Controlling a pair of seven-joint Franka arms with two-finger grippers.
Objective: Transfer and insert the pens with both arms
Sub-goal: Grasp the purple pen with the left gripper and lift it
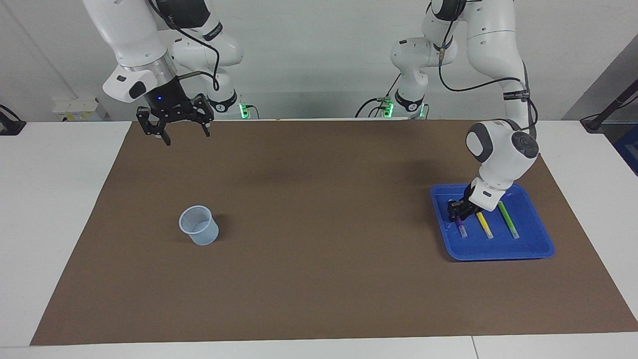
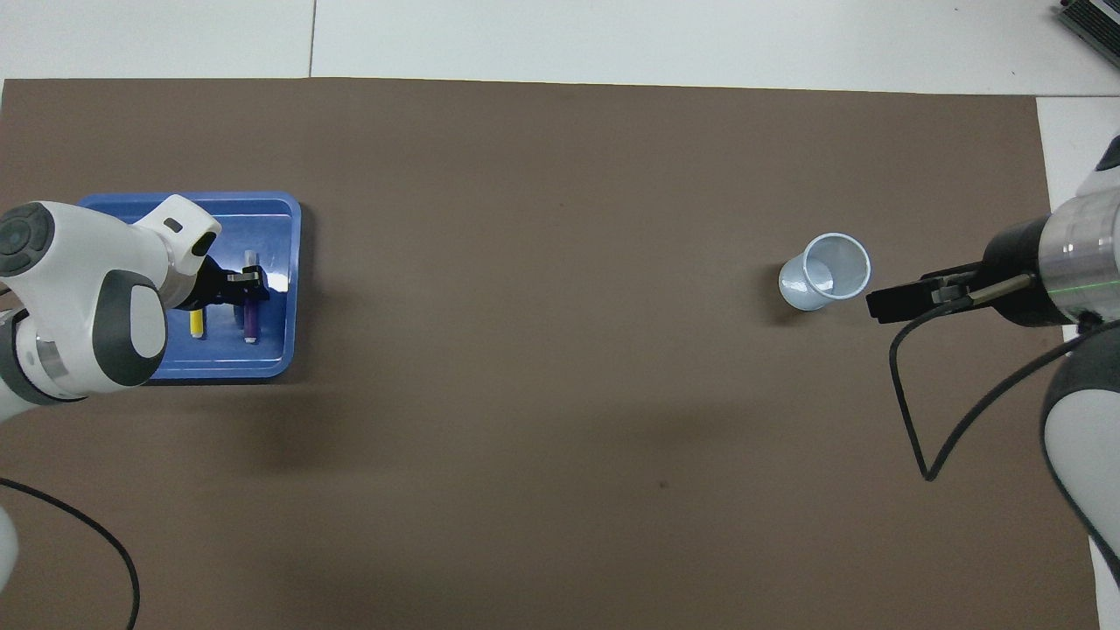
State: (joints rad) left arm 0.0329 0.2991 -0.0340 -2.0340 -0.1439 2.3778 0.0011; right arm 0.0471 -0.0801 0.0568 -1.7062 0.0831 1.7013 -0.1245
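The left gripper (image 1: 457,213) is down inside the blue tray (image 1: 533,252), its fingers still part open around the purple pen (image 1: 461,229) near the pen's end that lies closer to the robots; the pen's pale cap end pokes out from under the fingers; just beside it lies the yellow pen (image 1: 484,225), and next to that the green pen (image 1: 508,220), all three side by side in the tray, which sits on the brown mat (image 1: 319,279) at the left arm's end of the table; the left arm's white wrist hangs over the tray and hides part of it from above. The right gripper (image 1: 183,133) hangs high in the air over the mat, fingers spread wide and holding nothing; the arm waits; a pale blue cup (image 1: 198,225) stands upright on the mat at the right arm's end, well apart from the tray.
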